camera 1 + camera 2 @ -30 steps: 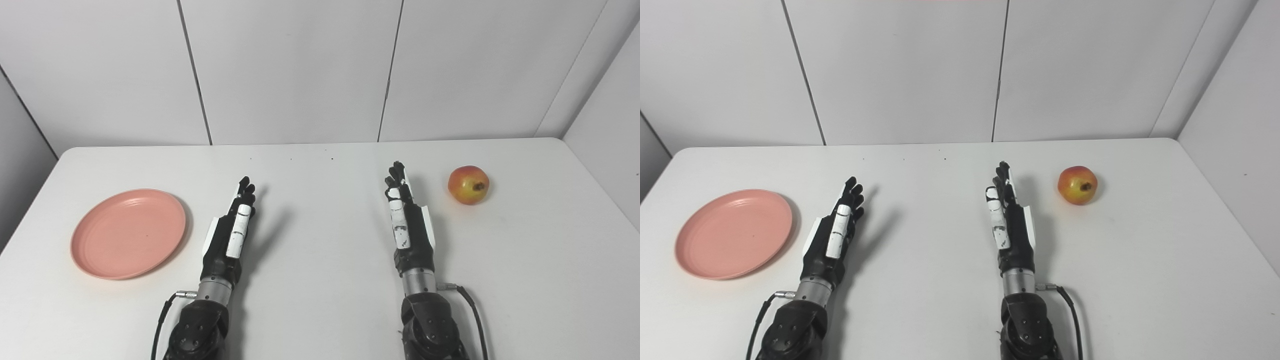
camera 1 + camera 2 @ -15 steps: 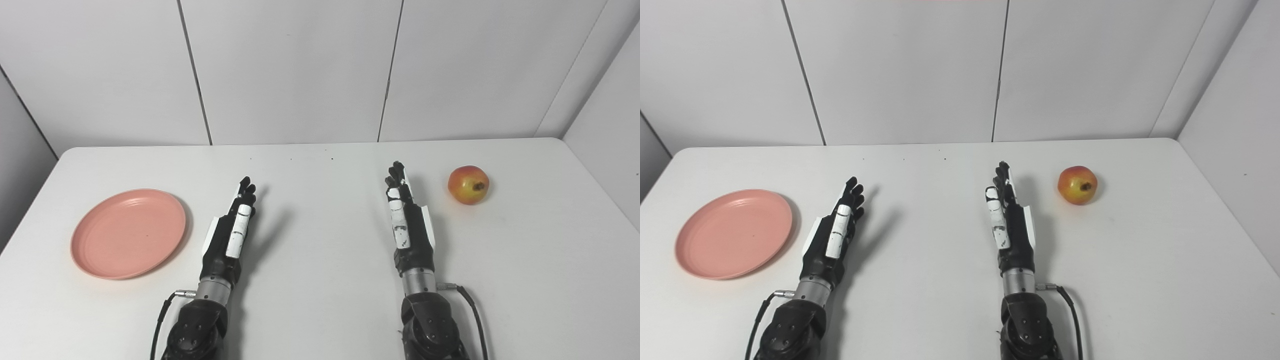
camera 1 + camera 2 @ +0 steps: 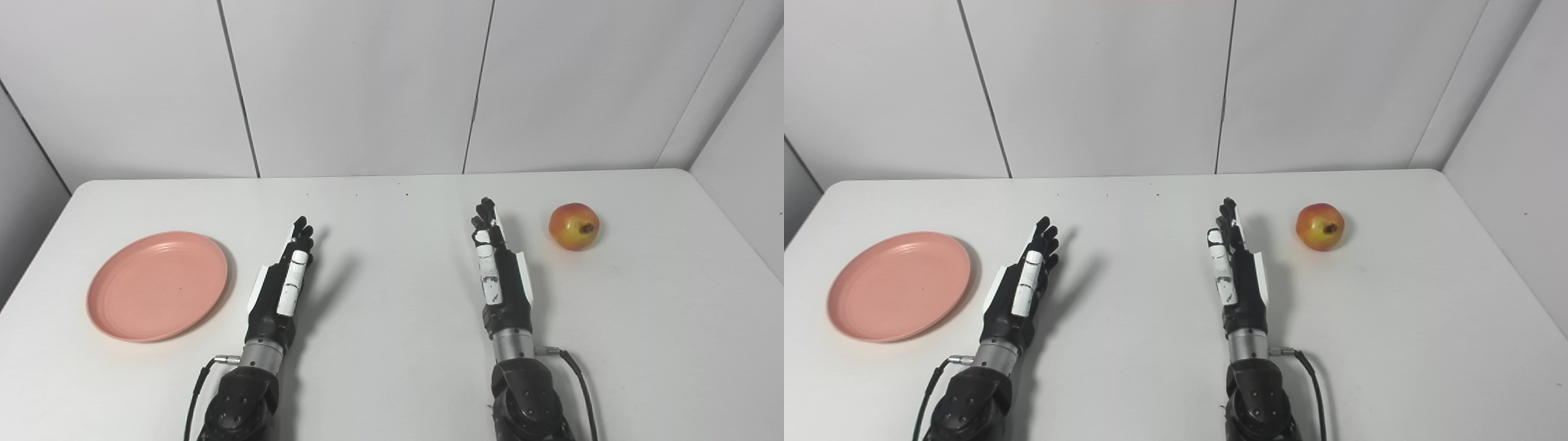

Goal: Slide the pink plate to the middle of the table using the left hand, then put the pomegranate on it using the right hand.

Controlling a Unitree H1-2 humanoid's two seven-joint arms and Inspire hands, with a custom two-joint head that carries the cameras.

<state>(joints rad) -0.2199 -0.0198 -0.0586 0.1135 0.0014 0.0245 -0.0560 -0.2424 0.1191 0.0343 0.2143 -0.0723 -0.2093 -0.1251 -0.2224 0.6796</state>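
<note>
Plate (image 3: 157, 285) first: the pink plate sits flat on the white table (image 3: 392, 343), just left of my left hand (image 3: 283, 288), well apart from the pomegranate (image 3: 574, 226) on the far side of my right hand (image 3: 499, 275). Both hands hold nothing, fingers straight and extended, edge-on above the table. I judge the slide not yet begun. I should bring my left hand to the plate's far-left rim, press lightly, and push rightward slowly so the plate does not tip or spin.

Apparently bare table (image 3: 392, 343) between pink plate (image 3: 157, 285) and pomegranate (image 3: 573, 226)
</note>
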